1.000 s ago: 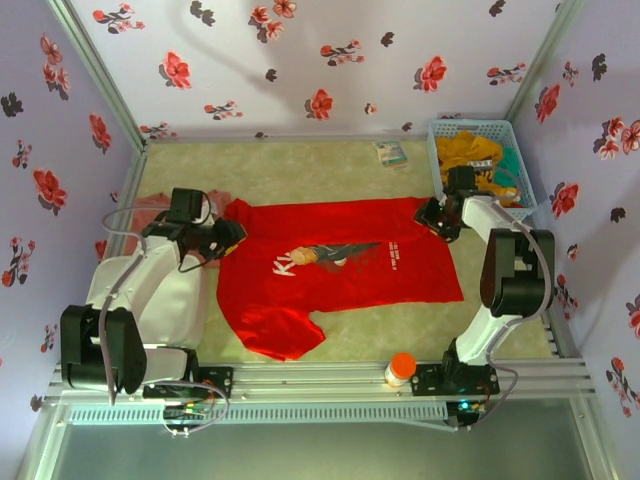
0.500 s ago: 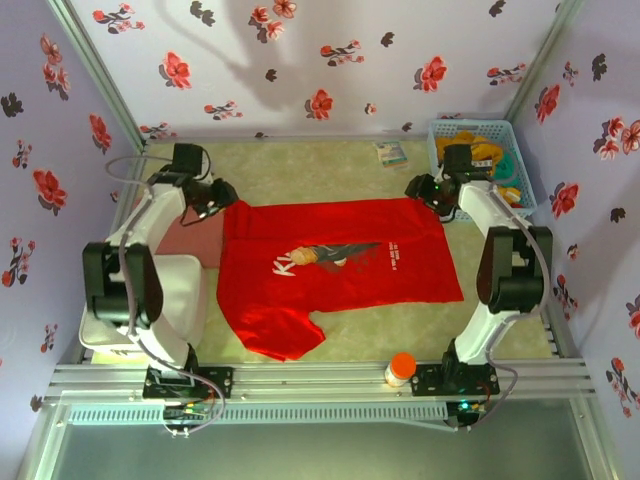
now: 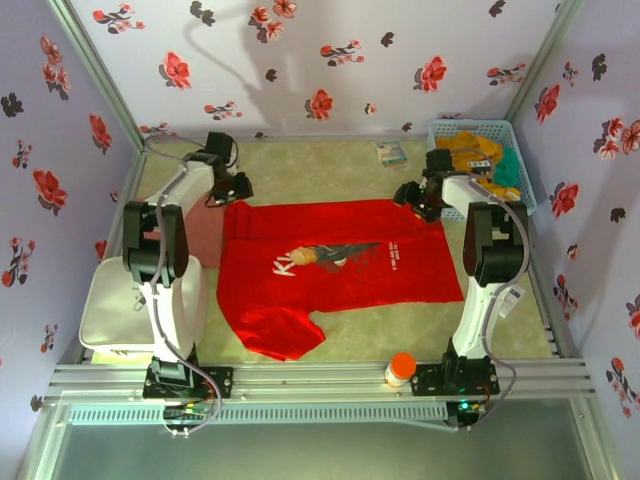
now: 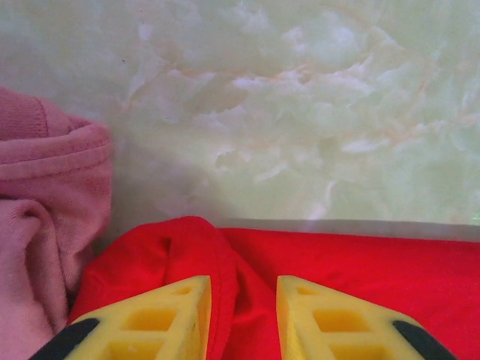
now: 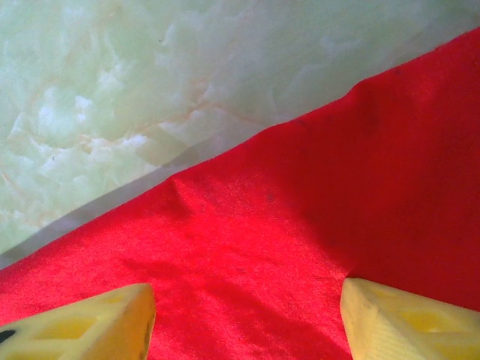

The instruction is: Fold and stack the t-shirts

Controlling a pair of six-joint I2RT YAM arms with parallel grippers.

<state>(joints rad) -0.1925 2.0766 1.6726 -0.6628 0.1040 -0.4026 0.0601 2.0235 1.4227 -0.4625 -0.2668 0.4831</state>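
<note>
Red t-shirt [image 3: 335, 262], soft, limp cloth, lies flat on the worktop [image 3: 330, 170] beneath both jaws. Left gripper [image 4: 241, 289]: jaws narrowly astride a corner fold, grip unclear. Right gripper [image 5: 246, 296]: jaws wide apart. Likely best pinched at corners.

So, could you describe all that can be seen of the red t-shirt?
The red t-shirt is bright red soft cloth with a chest print partly in white letters. It lies spread mostly flat on the pale table, its near left part folded and wrinkled. At its far left corner a raised fold sits between the left gripper's yellow fingers, beside the pink shirt. At the far right corner the right gripper is open over smooth cloth.
</note>
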